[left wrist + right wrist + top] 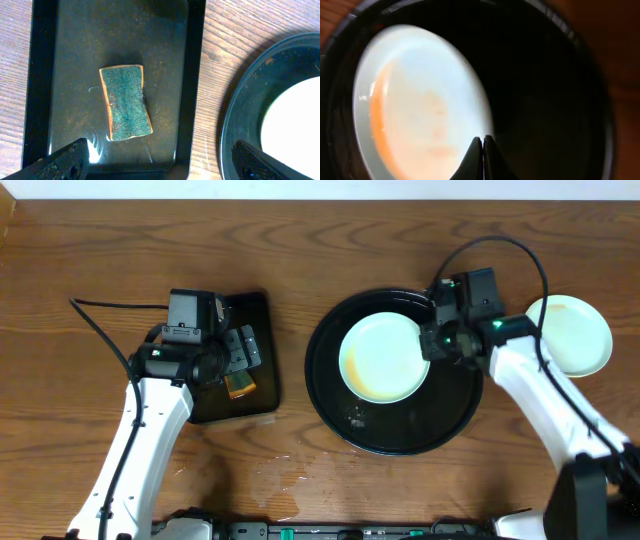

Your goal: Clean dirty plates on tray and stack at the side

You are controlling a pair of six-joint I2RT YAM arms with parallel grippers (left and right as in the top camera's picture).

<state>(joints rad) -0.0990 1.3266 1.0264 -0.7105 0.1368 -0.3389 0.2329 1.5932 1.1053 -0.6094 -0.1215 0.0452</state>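
Currently: one plate (pixel 383 358), orange-smeared, lies in the round tray (pixel 330 395). Right gripper (pixel 437 340) is clenched at its right rim, seemingly pinching it. Left gripper (pixel 160 150) is spread wide above the sponge (pixel 125 102) in the rectangular tray (pixel 42 75). Advice: descend squarely, close across the sponge's narrow width.

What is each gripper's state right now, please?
Left gripper: open, empty, above the sponge.
Right gripper: shut at the plate rim; whether it pinches the rim cannot be told.

Green-topped sponge (pixel 125 102) lying in rectangular black tray (pixel 42 75), wooden table (pixel 240 40)
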